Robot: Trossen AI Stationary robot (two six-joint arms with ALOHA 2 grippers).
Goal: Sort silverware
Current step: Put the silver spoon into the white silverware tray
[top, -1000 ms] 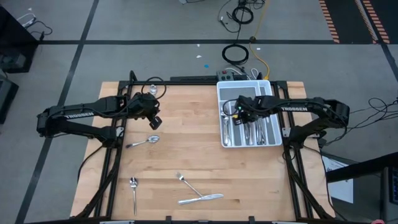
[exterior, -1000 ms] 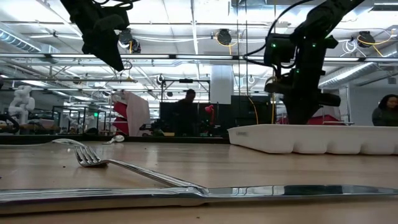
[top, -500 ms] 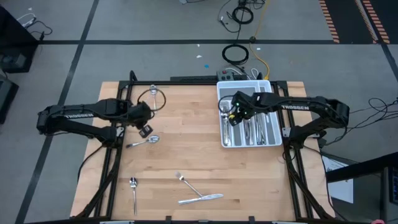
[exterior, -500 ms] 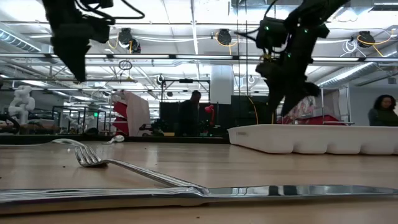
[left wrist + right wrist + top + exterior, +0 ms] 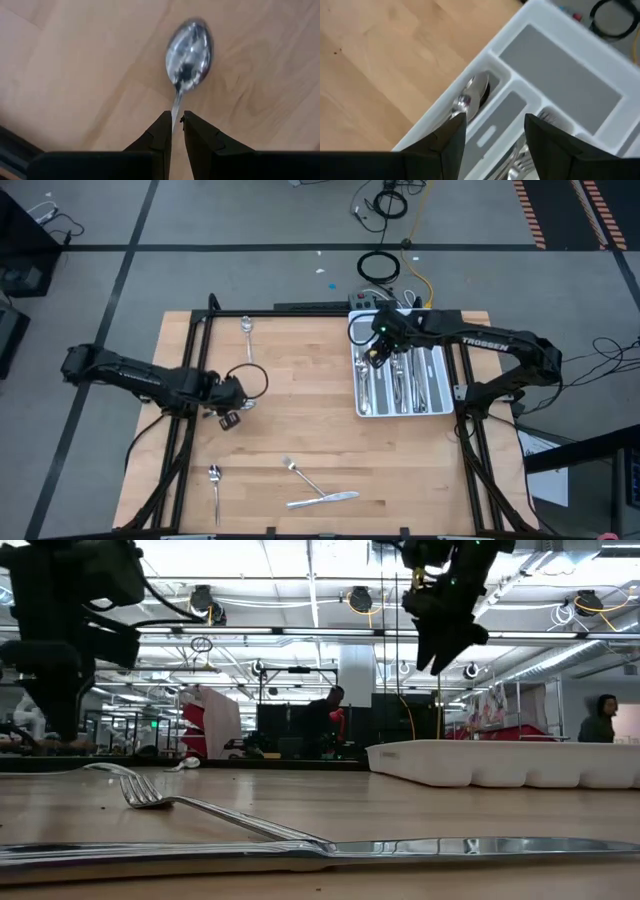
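Near table edge: a knife (image 5: 323, 501) and fork (image 5: 300, 476) lie crossed and touching, a spoon (image 5: 215, 487) sits at the near left, none in the tray yet; the low view shows the same fork (image 5: 190, 805) and knife (image 5: 330, 850) flat on the table (image 5: 300, 410). Mid-left: left gripper (image 5: 232, 408) is a little above the table over another spoon (image 5: 189, 55), the handle lying below its fingertips (image 5: 160, 137); the fingers are nearly closed with only a thin slit, the handle below that slit on the wood, so it reads as reaching for the handle rather than a hold. The bowl of that spoon points away from the gripper and lies flat on the wood. Far right: white tray (image 5: 440, 405) already holds several pieces in its long compartments. Right gripper (image 5: 378, 352) hovers above the tray's far-left corner, fingers (image 5: 450, 137) about half open and empty; below them a spoon (image 5: 472, 92) rests in the narrow compartment beside the tray's outer wall. Far edge: one more spoon (image 5: 247, 332) lies alone near the table's back left. Progress judgement: well over halfway, most silverware is in the tray, five loose pieces left on the table counting the one under the left gripper. Next likely needs that spoon lifted and carried across to the tray; thin handle lying flat could slip from the fingers.
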